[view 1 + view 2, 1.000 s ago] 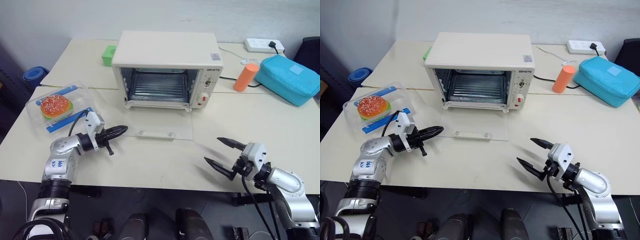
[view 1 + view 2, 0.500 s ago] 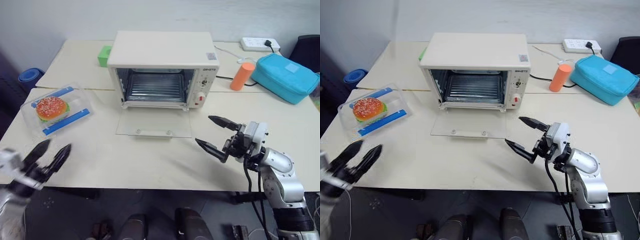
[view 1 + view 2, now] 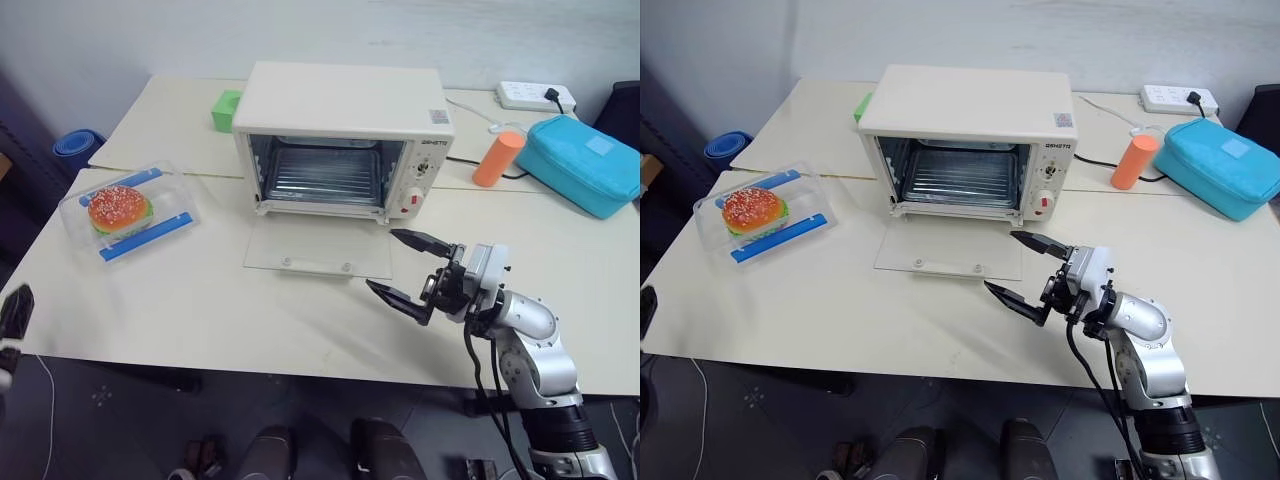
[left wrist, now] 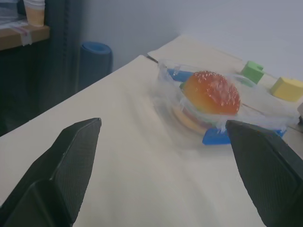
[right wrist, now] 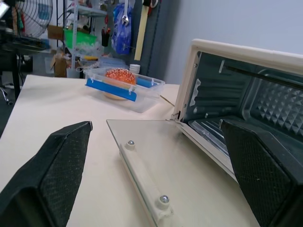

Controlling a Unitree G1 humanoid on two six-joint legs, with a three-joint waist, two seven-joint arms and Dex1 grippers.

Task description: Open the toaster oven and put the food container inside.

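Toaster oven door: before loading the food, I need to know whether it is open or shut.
Open. The toaster oven has its glass door folded down flat on the table, and the wire rack inside is exposed.

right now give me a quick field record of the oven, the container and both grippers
toaster oven: door folded down flat on the table, rack inside bare
food container: on the table to the oven's left, apart from it, no lid on, burger inside
left gripper: open, pointed at the container, not touching
right gripper: open, above the table by the door's right corner, holding nothing
task stage: oven opened, container not yet picked up
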